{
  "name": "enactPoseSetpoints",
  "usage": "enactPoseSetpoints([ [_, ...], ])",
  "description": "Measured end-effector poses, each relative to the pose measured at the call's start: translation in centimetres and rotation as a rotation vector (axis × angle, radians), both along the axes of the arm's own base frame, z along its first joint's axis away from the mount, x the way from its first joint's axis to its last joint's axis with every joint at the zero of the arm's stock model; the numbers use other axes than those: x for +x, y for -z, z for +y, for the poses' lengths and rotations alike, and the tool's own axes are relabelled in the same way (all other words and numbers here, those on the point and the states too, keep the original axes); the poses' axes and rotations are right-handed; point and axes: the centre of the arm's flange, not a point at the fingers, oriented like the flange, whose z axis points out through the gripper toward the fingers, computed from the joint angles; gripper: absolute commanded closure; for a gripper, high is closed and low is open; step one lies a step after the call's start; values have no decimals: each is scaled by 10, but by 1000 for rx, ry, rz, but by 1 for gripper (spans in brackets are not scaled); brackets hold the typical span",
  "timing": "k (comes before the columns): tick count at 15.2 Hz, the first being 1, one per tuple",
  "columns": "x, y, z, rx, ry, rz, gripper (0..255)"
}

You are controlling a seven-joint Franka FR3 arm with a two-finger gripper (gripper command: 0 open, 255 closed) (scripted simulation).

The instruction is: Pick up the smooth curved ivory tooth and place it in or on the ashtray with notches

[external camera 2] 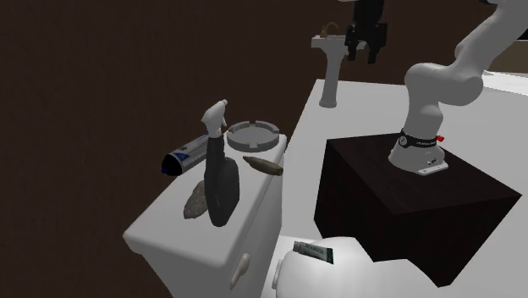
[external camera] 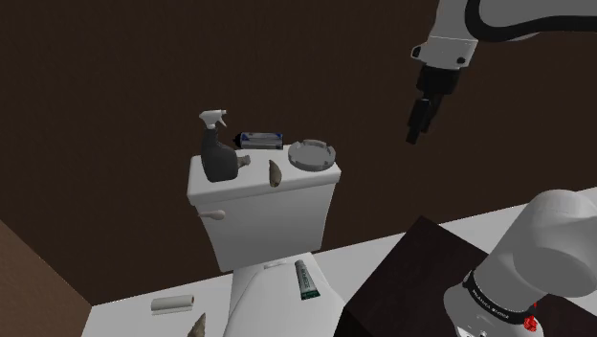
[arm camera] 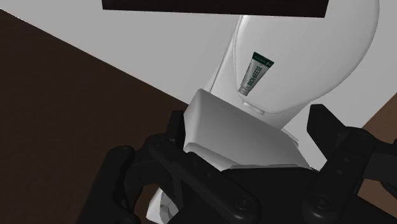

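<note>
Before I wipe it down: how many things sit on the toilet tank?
5: a spray bottle, a stony lump beside it, a blue-ended tube behind, a brown tooth mid-lid, an ashtray next to it. More could hide behind the bottle.

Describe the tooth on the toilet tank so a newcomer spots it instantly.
Start at the white toilet tank; on top of it stand a dark spray bottle and a round grey notched ashtray. The tooth lies between them, nearer the ashtray. It is the slim, curved, brown piece tapering to a point.
</note>
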Motion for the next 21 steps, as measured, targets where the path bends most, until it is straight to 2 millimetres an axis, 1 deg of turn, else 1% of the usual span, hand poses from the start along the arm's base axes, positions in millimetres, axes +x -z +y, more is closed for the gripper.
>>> enactPoseSetpoints([
  [1,0,0,0,0,0,0,0],
  [2,3,2,5,-2,9,-1,0],
  [3,11,8,11,-6,23,-1,0],
  [4,16,15,20,-10,40,-3,0],
  [7,39,29,45,-24,97,-9,0],
  [10,66,44,74,-38,155,-15,0],
  [13,91,63,90,-53,216,-22,0],
  [15,112,69,109,-62,256,-27,0],
  [16,119,74,116,-67,276,-29,0],
  [19,152,91,131,-82,336,-35,0],
  [21,173,103,145,-90,375,-39,0],
])
